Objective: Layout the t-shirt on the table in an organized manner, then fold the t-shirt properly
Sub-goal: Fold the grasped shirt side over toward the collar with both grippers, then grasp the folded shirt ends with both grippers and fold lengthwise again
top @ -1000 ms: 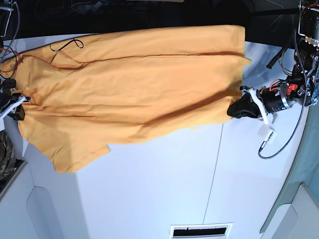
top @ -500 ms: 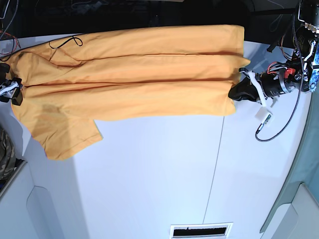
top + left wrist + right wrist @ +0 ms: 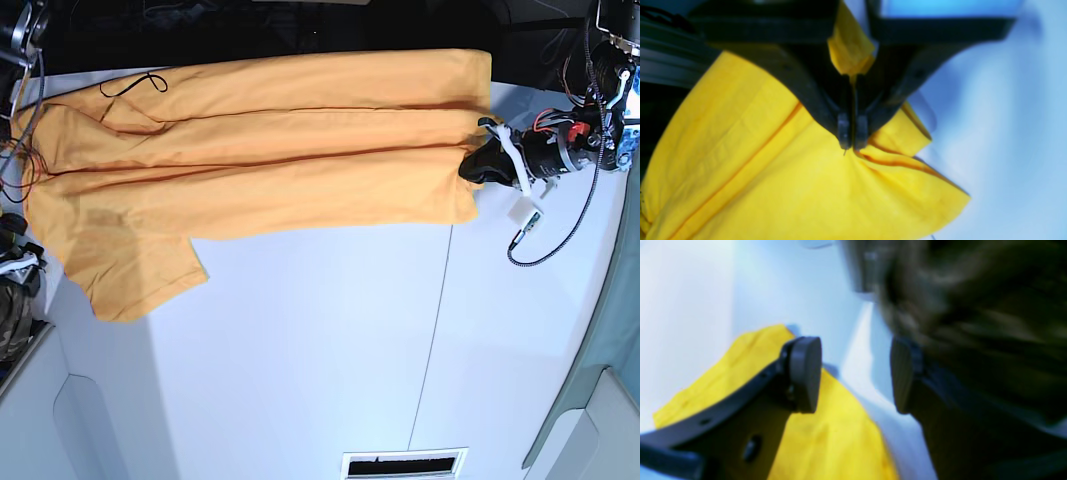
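Note:
The orange-yellow t-shirt [image 3: 270,160] lies stretched along the far part of the white table [image 3: 320,350], with a thin black cord [image 3: 132,87] at the far left and one sleeve [image 3: 130,275] pointing toward the near side. My left gripper [image 3: 474,163] is at the shirt's right end. In the left wrist view it [image 3: 851,138] is shut on a pinch of the t-shirt [image 3: 773,186], and folds run out from the pinch. My right gripper [image 3: 18,262] is off the shirt's left edge. In the right wrist view it [image 3: 857,373] is open with nothing between the pads, and the t-shirt [image 3: 826,440] lies under its left finger [image 3: 805,373].
A camouflage cloth [image 3: 12,320] sits at the table's left edge and shows blurred in the right wrist view [image 3: 973,306]. A thin seam [image 3: 435,330] crosses the tabletop. A vent slot [image 3: 403,464] is at the near edge. A cable [image 3: 545,240] loops below the left arm.
My right gripper opened, let go of the shirt's left edge and drew away toward the near left. My left gripper pulled the hem farther back, and the shirt lies flatter.

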Motion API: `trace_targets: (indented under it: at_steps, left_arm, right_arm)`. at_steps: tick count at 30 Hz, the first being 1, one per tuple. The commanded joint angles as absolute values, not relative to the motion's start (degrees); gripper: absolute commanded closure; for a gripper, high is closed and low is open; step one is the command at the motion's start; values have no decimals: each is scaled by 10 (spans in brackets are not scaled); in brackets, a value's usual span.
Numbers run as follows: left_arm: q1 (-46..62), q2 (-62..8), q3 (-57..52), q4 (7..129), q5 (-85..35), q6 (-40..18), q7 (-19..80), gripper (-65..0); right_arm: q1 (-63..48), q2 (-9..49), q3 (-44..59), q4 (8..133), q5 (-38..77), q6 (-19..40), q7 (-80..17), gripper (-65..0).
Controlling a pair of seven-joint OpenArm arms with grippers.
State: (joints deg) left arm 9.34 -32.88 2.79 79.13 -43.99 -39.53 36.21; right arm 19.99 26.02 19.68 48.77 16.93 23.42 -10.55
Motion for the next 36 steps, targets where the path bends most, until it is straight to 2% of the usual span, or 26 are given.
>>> trace_targets:
  at_steps: [1, 5, 8, 11, 15, 18, 20, 23, 24, 31, 36]
  left_arm:
    - [88, -338, 23, 799, -447, -400, 354, 0]
    - [88, -338, 23, 799, -447, -400, 356, 0]
    - [87, -338, 23, 799, -448, -400, 356, 0]
    - [87, -338, 23, 799, -450, -400, 352, 0]
    - [87, -338, 23, 799, -452, -400, 345, 0]
    - [87, -338, 23, 799, -451, -400, 345, 0]
    - [87, -338, 23, 799, -451, -400, 345, 0]
    - [87, -338, 23, 799, -452, -400, 345, 0]
    - [87, -338, 23, 799, -452, -400, 345, 0]
    - [86, -338, 23, 800, -466, -400, 345, 0]
    - [96, -350, 23, 829, -485, -400, 372, 0]
  right_arm:
    - [231, 268, 182, 456, 156, 231, -76, -327]
    - [293, 268, 110, 291, 91, 221, 16, -328]
    - [315, 267, 84, 214, 70, 224, 33, -328]
    - [312, 265, 82, 201, 64, 230, 32, -328]
    - [311, 265, 82, 202, 64, 304, 32, -326]
    - [310, 259, 82, 216, 64, 316, 32, -320]
    - [309, 253, 82, 232, 64, 317, 32, -238]
    - [309, 244, 82, 253, 64, 320, 30, -34]
    - [309, 240, 82, 260, 64, 320, 30, 0]
    - [298, 240, 86, 327, 65, 324, 26, 0]
    - [215, 254, 106, 465, 91, 330, 5, 0]
